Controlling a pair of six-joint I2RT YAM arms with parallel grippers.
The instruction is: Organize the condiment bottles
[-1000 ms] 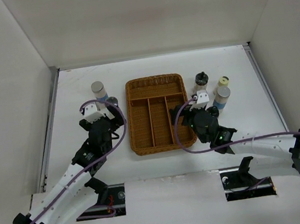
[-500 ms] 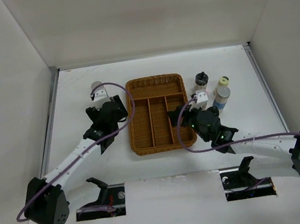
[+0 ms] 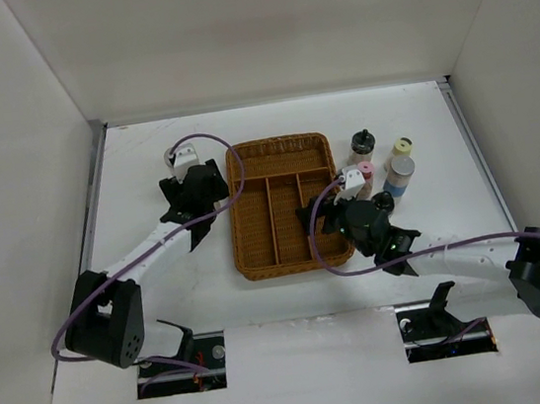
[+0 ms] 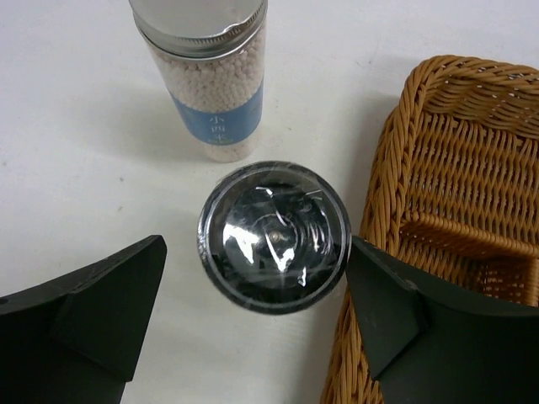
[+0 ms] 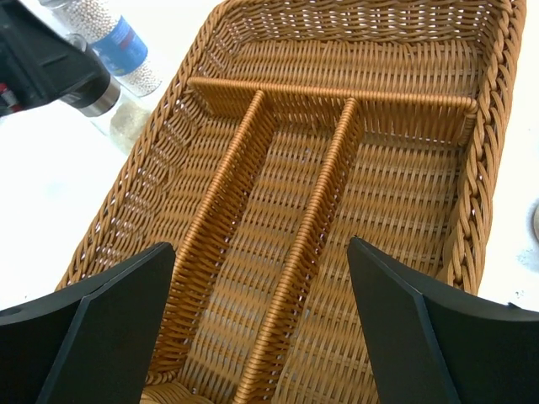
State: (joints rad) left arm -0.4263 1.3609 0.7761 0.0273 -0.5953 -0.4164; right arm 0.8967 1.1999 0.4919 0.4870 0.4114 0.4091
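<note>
Left hand (image 4: 254,252) hangs wide open over a black-topped shaker (image 4: 274,236), one finger on each side and neither touching, so it has hold of nothing. That shaker stands just off the far left corner of the tray (image 4: 455,210), with a grey-capped bottle (image 4: 202,76) just beyond it toward the far edge. Right hand (image 5: 261,248) is spread wide too and empty, poised above the tray's long compartments.

By my reading the task has hardly begun. Every compartment that shows is bare wicker, and no bottle is in the tray. Five more wait between the tray and the right edge: two more shakers, a pink-capped bottle (image 3: 365,169), a cream-capped bottle (image 3: 402,148) and a blue-labelled bottle (image 3: 401,173). Seven bottles can be counted; any other is hidden. Grasping the black-topped shaker looks like the step in hand, and all the placing is left.

Surface (image 3: 418,113) is plain white, with the tray at its middle. White walls (image 3: 258,34) close it in on the left, far and right sides.
</note>
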